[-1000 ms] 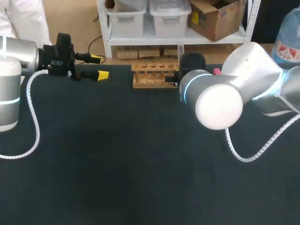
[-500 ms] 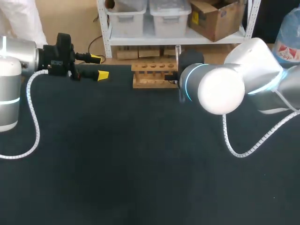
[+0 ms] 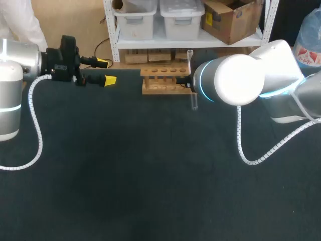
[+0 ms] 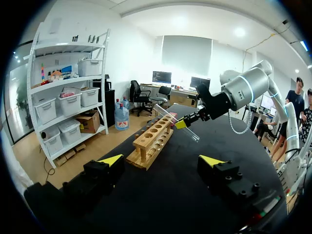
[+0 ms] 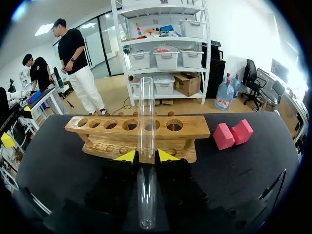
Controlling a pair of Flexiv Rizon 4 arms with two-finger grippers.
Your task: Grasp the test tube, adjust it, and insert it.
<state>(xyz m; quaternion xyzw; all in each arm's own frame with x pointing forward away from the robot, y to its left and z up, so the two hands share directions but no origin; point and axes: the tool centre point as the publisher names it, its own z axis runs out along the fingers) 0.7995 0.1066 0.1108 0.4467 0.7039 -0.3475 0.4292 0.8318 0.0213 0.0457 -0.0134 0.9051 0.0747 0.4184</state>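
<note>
A clear glass test tube [image 5: 146, 112] is held at a slant between the yellow tips of my right gripper [image 5: 147, 156], which is shut on its middle. Just ahead of it is the wooden rack [image 5: 97, 127] with a row of empty holes. In the head view the tube [image 3: 190, 63] rises by the right end of the rack [image 3: 163, 80], and my right arm [image 3: 235, 85] hides its own gripper. In the left wrist view the tube [image 4: 168, 115] slants over the far end of the rack [image 4: 151, 141]. My left gripper [image 3: 106, 71] stands open at the table's back left, holding nothing.
Two pink blocks [image 5: 232, 134] lie on the black table to the right of the rack. A white coiled cable [image 3: 243, 145] hangs from my right arm over the table. My left gripper [image 4: 161, 161] points along the table toward the rack.
My right arm has turned at the wrist, and the test tube has come into sight, held at a slant beside the rack's right end. The left arm has not moved.
</note>
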